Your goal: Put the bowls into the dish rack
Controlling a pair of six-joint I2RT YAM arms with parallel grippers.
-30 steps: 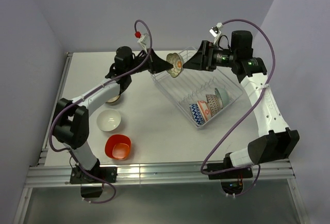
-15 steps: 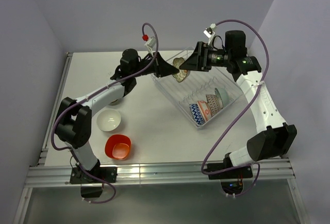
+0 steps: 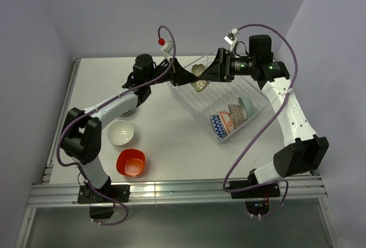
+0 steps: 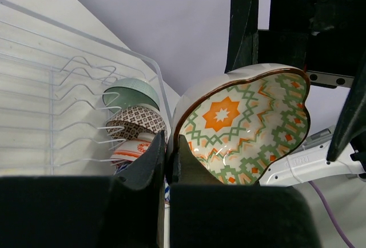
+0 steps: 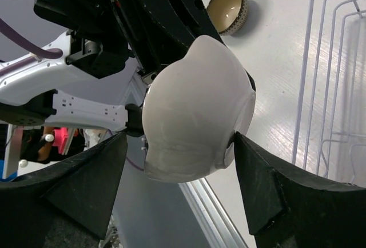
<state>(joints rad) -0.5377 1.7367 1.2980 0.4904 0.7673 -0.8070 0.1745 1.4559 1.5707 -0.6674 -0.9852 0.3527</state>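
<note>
The flower-shaped bowl (image 4: 240, 128) hangs over the far-left corner of the dish rack (image 3: 211, 96), rim pinched tight in the left gripper (image 4: 170, 156); the right gripper (image 5: 180, 145) straddles it, jaws spread, not clamped. Probably glazed ceramic: stiff, slick, chippable, best taken across the rim.

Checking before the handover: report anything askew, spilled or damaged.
Nothing spilled or damaged. Only the flower-shaped bowl stands out: it hangs on edge above the dish rack's far end, pinched at its rim by the left fingers, right fingers straddling it.
</note>
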